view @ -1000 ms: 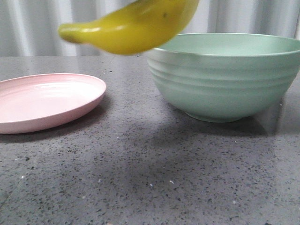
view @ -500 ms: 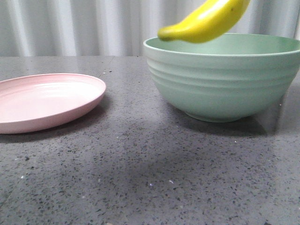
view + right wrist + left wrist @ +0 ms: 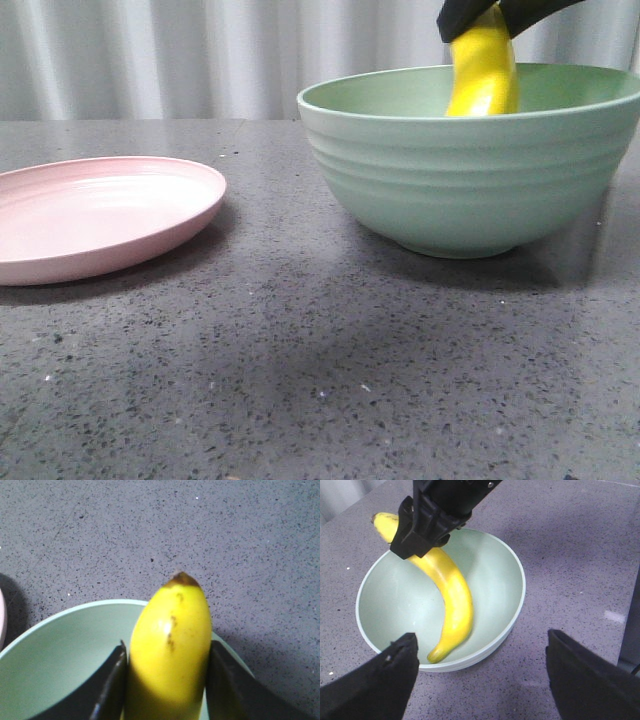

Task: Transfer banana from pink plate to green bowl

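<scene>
My right pincer (image 3: 167, 680) clamps the glossy curved banana (image 3: 451, 597) inside the ridged bowl (image 3: 465, 175); left pincer (image 3: 480, 672) spread; matte plate (image 3: 100, 215) bare.

Worktop (image 3: 330, 380): dark grey stone-look surface with fine black and white speckling, matte with a faint sheen. It fills the front view from the near edge to its far edge. A few pale flecks lie toward the near edge. Soft, diffuse shadows fall across its middle and right side.

Backdrop (image 3: 200, 60): pale grey-white curtain or corrugated panel with vertical folds, running the full width behind the far edge. Lighting is even and cool.
</scene>
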`<move>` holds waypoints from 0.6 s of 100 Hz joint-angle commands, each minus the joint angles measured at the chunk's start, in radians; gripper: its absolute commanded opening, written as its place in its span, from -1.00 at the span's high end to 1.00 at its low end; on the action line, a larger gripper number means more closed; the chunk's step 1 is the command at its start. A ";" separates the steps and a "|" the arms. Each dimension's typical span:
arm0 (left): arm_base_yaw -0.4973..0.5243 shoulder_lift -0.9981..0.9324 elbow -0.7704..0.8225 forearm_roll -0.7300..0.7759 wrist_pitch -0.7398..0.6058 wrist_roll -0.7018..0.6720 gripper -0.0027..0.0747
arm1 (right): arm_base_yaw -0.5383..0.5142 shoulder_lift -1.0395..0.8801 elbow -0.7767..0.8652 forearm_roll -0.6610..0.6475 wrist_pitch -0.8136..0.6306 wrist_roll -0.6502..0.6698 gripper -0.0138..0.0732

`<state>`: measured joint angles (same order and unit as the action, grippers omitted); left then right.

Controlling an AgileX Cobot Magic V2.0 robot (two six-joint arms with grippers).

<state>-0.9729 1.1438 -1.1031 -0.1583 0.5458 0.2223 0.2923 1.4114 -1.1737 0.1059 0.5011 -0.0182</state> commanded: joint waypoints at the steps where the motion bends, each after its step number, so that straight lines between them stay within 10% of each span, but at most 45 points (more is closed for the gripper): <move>1: 0.002 -0.023 -0.034 -0.006 -0.085 0.002 -0.35 | -0.008 -0.031 -0.039 -0.004 -0.081 -0.008 -0.09; 50: 0.002 -0.028 -0.034 0.032 -0.112 0.002 -0.33 | -0.008 -0.084 -0.051 -0.049 -0.056 -0.008 -0.12; 60: 0.002 -0.034 -0.034 0.034 -0.110 0.000 -0.07 | -0.008 -0.129 -0.053 -0.049 -0.016 -0.008 0.06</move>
<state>-0.9729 1.1413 -1.1031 -0.1233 0.5132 0.2223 0.2923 1.3542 -1.1881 0.0690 0.5103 -0.0182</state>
